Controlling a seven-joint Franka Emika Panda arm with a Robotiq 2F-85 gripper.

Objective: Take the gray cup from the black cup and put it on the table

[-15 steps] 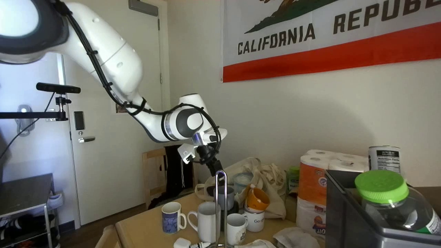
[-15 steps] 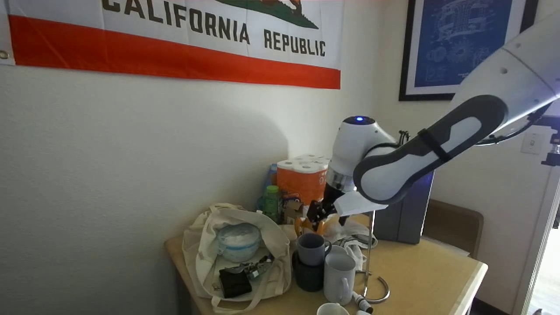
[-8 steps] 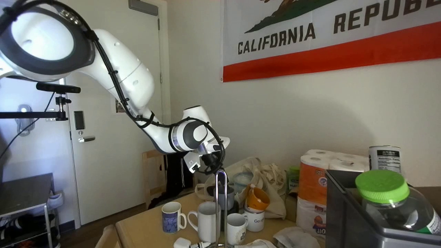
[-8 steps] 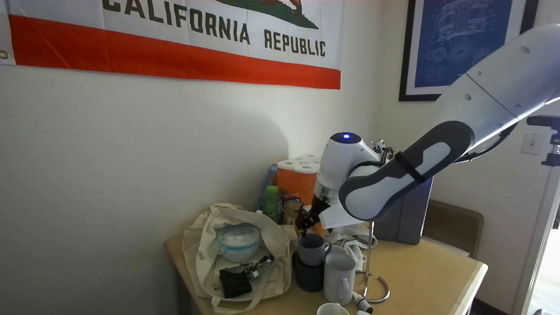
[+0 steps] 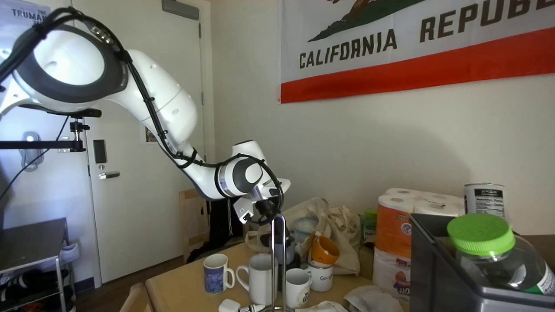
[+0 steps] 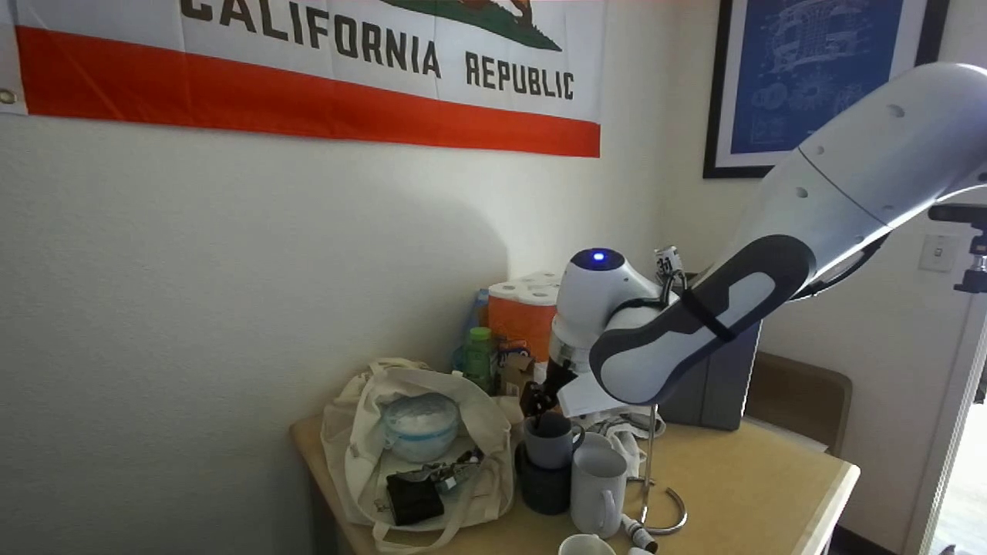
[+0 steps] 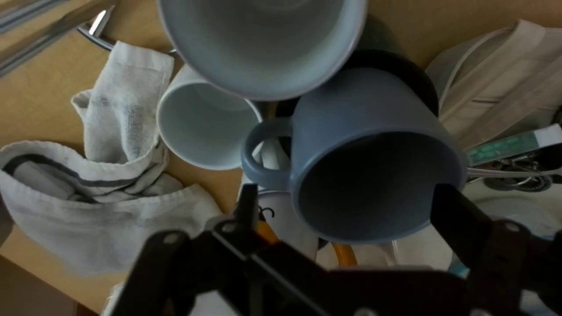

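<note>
You were at the reach-and-line-up step, by my judgement, with the lift and the set-down ahead of you. The gray cup [image 6: 548, 449] stood upright at the mouth of the black cup [image 6: 543, 492]; how deep it sat inside could not be told. Your gripper [image 7: 347, 195] was spread wide over the gray cup and held nothing. In the wrist view one finger [image 7: 248, 204] showed just beside the handle [image 7: 270, 177], while its partner overlapped the opposite edge of the rim, and you could not tell from there whether that tip was inside the cup, outside it or simply above it. In an exterior view the fingertips [image 6: 537, 411] appeared right at the rim.

Your next move likely called for a small correction before any squeeze: a choice between straddling the body and pinching one wall, with the handle kept out of the closing line. Then you needed to bring the fingers together and raise the cup straight up, so that the black cup was not dragged along. The tall white mug [image 6: 595, 497] stood close beside, and the tote bag [image 6: 351, 455] lay near on the opposite side, so a sideways pull risked a knock. After that, the task wanted the gray cup lowered upright onto the table [image 6: 759, 493].
</note>
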